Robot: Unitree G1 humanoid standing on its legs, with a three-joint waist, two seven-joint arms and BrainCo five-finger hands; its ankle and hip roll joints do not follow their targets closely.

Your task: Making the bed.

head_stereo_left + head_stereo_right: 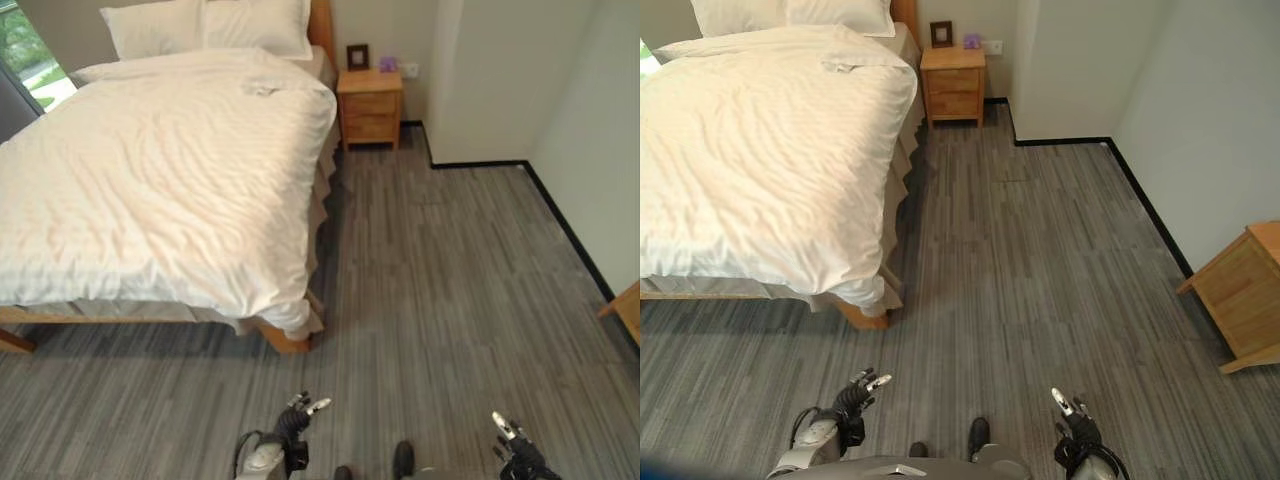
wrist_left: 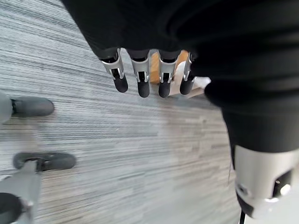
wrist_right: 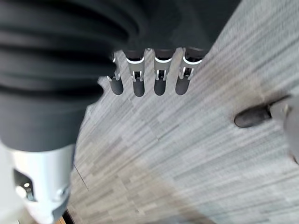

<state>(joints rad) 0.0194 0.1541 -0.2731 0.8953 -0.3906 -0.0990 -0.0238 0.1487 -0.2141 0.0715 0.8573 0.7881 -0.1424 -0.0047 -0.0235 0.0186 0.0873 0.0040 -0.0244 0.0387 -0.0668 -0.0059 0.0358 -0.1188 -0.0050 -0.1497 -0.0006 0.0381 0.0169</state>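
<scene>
The wooden-framed bed stands well ahead of the left hand and off to its left, covered by a white, softly wrinkled duvet that hangs over the near corner. Two white pillows lie at the far end against the headboard, and a small crumpled piece of white cloth rests on the duvet just before them. The left hand hangs low over the grey striped plank floor, fingers straight and relaxed, holding nothing. Far ahead, between the two hands' lines, a light wooden nightstand sits beside the bed's head. The right hand hangs likewise, fingers loose and empty. Ahead of it to the right stands a second light wooden cabinet by the white wall.
</scene>
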